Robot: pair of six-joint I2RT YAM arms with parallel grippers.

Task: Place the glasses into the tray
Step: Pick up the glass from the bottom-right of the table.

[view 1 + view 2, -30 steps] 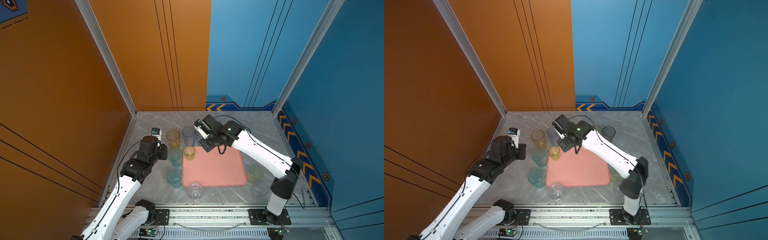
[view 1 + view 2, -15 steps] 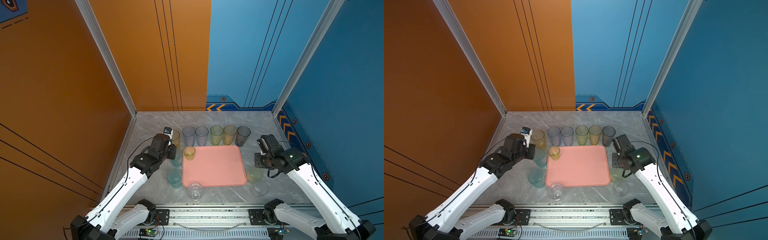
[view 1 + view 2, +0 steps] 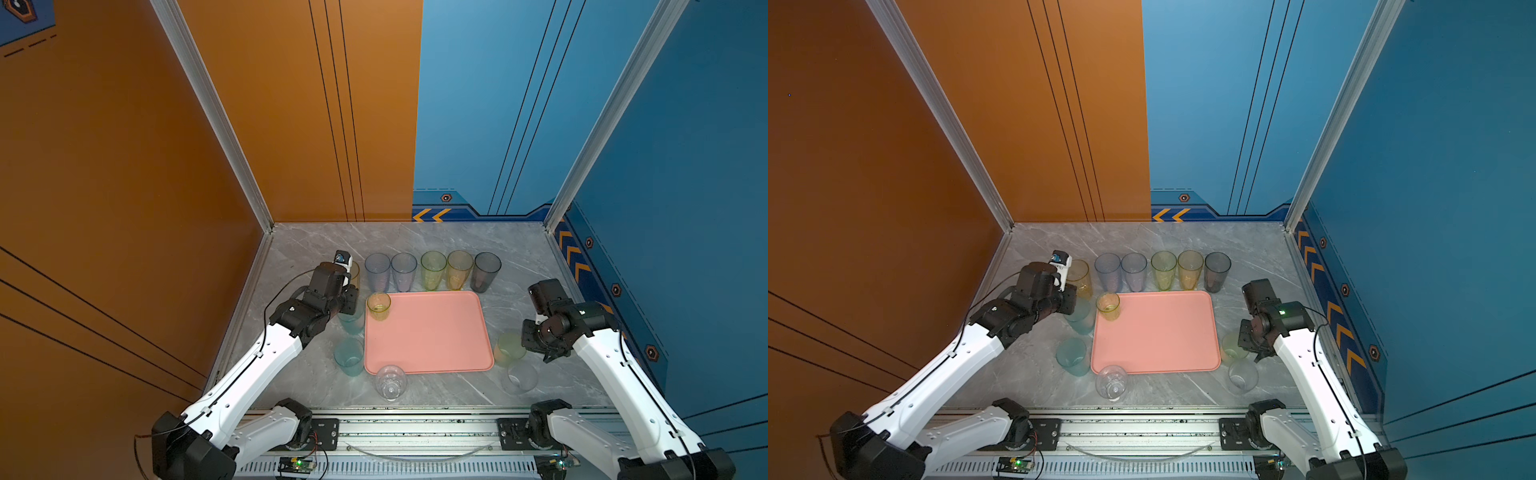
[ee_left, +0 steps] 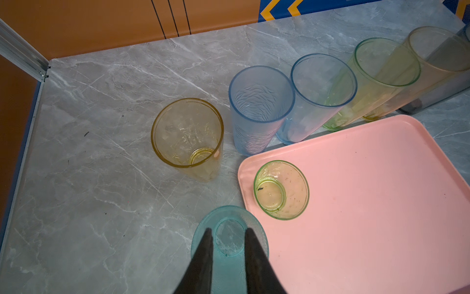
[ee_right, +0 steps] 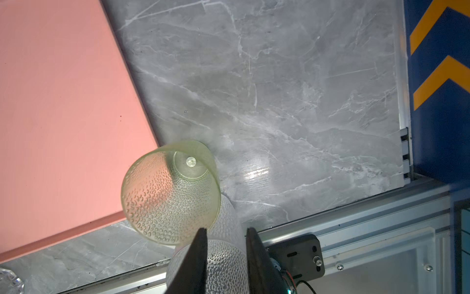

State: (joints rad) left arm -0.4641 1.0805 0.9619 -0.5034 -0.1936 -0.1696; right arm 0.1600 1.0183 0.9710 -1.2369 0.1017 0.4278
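Note:
The pink tray (image 3: 428, 332) lies mid-table and holds one short yellow-green glass (image 3: 378, 305) in its back left corner. My left gripper (image 4: 228, 230) hangs open just above a teal glass (image 4: 229, 239) by the tray's left edge, gripping nothing. My right gripper (image 5: 225, 230) is open over a clear dimpled glass (image 5: 218, 254) off the tray's front right corner. A green dimpled glass (image 5: 170, 193) stands beside it. Behind the tray runs a row of several tall glasses (image 3: 433, 270), from yellow (image 4: 187, 135) on the left to grey (image 3: 486, 270) on the right.
A second teal glass (image 3: 349, 356) stands left of the tray's front corner. A clear faceted glass (image 3: 390, 380) sits at the tray's front edge. The orange wall runs along the left, the blue wall (image 5: 437, 76) along the right, and a metal rail (image 3: 415, 424) along the front.
One second ago my right arm reached across to the tray's back left; it has swung back to the right side over the clear glass. My left arm has moved in over the teal glass.

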